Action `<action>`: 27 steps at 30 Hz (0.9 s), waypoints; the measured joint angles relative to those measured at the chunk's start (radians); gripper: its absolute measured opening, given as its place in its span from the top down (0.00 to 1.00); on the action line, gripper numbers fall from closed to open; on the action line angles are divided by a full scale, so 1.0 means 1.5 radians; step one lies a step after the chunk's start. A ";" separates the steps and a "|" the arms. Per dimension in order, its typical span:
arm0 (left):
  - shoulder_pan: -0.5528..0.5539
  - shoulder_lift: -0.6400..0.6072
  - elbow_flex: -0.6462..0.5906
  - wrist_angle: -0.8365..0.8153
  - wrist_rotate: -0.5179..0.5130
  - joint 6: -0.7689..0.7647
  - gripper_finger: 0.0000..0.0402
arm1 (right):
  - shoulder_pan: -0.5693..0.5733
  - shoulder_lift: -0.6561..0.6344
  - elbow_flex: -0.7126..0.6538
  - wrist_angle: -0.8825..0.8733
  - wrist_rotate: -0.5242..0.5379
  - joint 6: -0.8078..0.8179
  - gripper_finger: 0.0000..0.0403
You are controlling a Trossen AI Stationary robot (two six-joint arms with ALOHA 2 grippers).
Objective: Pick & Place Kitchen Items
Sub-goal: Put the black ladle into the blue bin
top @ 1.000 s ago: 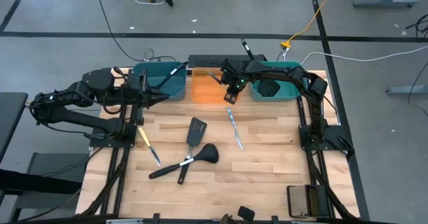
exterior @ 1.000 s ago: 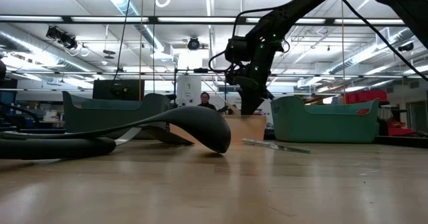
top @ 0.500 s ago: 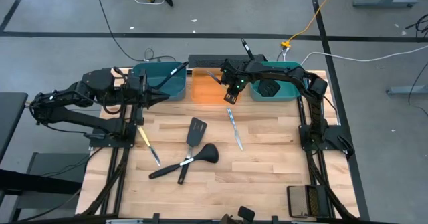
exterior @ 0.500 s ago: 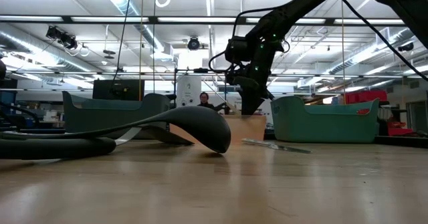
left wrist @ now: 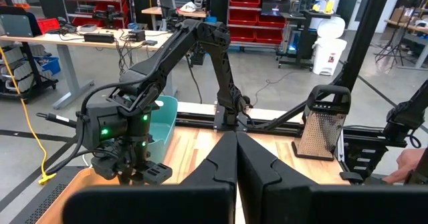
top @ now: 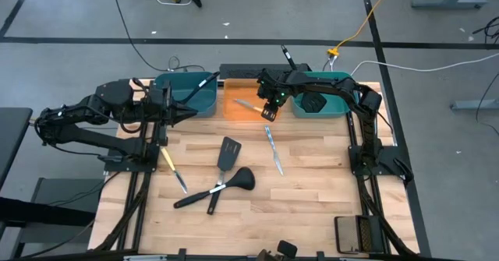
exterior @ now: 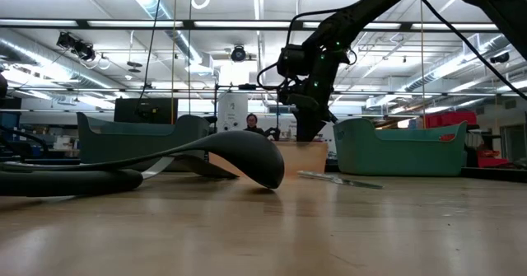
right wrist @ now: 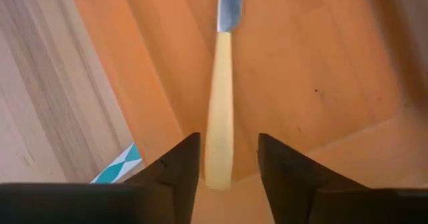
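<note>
Right gripper [right wrist: 226,158] parted over orange bin [top: 238,97], yellow-handled knife [right wrist: 221,117] lying inside, blade tip cut off

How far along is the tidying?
Done: left teal bin holds a black utensil, right teal bin a dark item. In hand: a yellow-handled knife lies in the orange bin, under the open right gripper; the shut left gripper waits. Left on the table: spatula, ladle, silver knife, another yellow knife.
</note>
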 joint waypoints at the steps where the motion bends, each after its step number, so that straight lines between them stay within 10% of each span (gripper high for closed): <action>1: 0.000 0.000 0.000 0.000 0.000 0.000 1.00 | 0.000 0.000 0.000 0.000 0.000 0.000 0.60; 27: 0.000 0.000 0.000 0.000 -0.014 0.000 1.00 | 0.001 -0.071 0.000 0.004 0.013 -0.018 0.58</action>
